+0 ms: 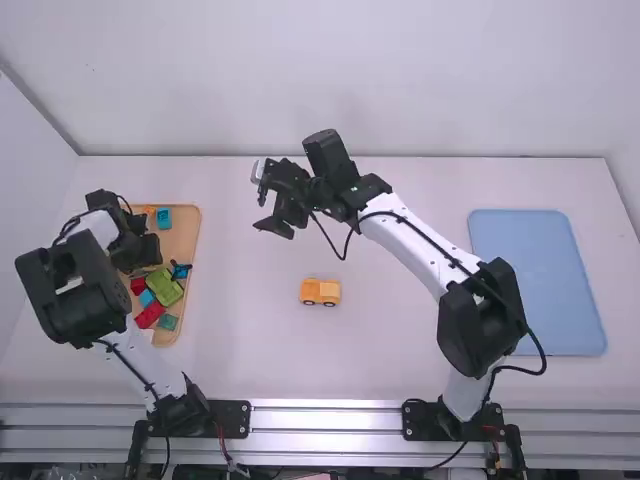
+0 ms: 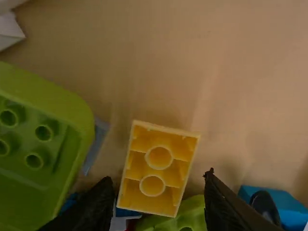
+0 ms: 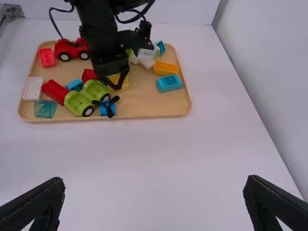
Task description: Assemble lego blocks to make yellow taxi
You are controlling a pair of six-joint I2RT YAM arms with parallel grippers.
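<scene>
I have my left arm out over the wooden tray (image 1: 192, 232) by the worktop's left edge, its gripper (image 1: 140, 256) low among the blocks. From its own wrist I see the fingers standing apart on either side of a yellow block (image 2: 158, 168), with a gap at both sides, so I'm not gripping it. The block's hollow underside faces my camera, and it lies well inside the tray's edges.

My right arm reaches to a spot between the worktop's middle and its far edge. That gripper (image 1: 268, 207) is spread wide with nothing in it.

The taxi's yellow car piece (image 1: 320, 291), with its dark wheels, sits near the middle of the worktop, apart from both grippers.

In the tray, a bright blue block (image 1: 164, 217) is by the far right corner, an orange block (image 1: 149, 211) near the far edge. A green car base (image 1: 164, 288) and a blue propeller piece (image 1: 181, 270) lie toward the right edge, a clear teal block (image 1: 168, 322) by the near right corner. A red car (image 3: 72, 49) stands toward the left edge.

A pale blue mat (image 1: 535, 280) lies along the worktop's right edge.
</scene>
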